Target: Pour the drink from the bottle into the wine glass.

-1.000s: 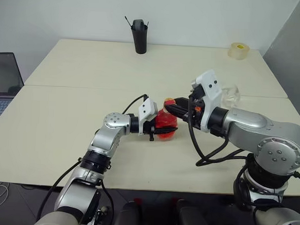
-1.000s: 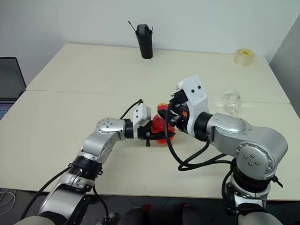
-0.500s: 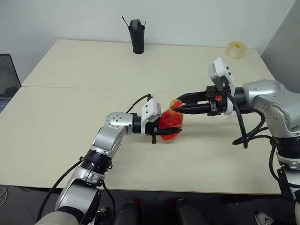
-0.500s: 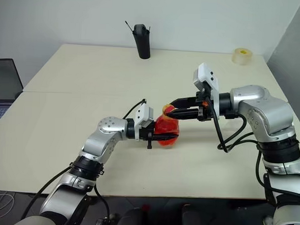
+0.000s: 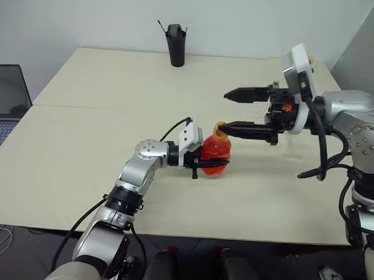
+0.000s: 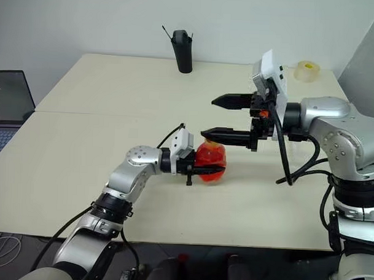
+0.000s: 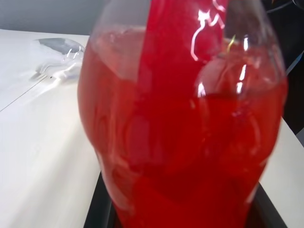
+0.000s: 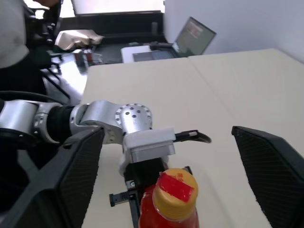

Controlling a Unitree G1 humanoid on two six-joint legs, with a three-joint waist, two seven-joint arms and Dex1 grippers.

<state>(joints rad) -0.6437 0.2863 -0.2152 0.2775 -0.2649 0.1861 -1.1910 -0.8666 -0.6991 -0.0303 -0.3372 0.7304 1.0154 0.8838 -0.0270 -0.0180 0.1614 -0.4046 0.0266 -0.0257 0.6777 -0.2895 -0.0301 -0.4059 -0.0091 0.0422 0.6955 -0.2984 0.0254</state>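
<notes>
The bottle is held upright above the table, full of red-orange drink, with its yellow and red cap on. My left gripper is shut on the bottle's belly from the left. My right gripper reaches in from the right, level with the bottle's top. It is open wide, and its lower fingertip is right beside the cap. The wine glass shows as clear glass on the table beyond the bottle. I cannot tell whether it stands upright.
A tall black holder stands at the table's far edge. A yellowish tape roll lies at the far right corner. A laptop sits off the table's left side. A person is off to the table's left.
My right gripper, pinched at the bottle's cap before, has opened wide and lifted a little to the right. The cap stays on the bottle. The left gripper and bottle have moved slightly to the right.
</notes>
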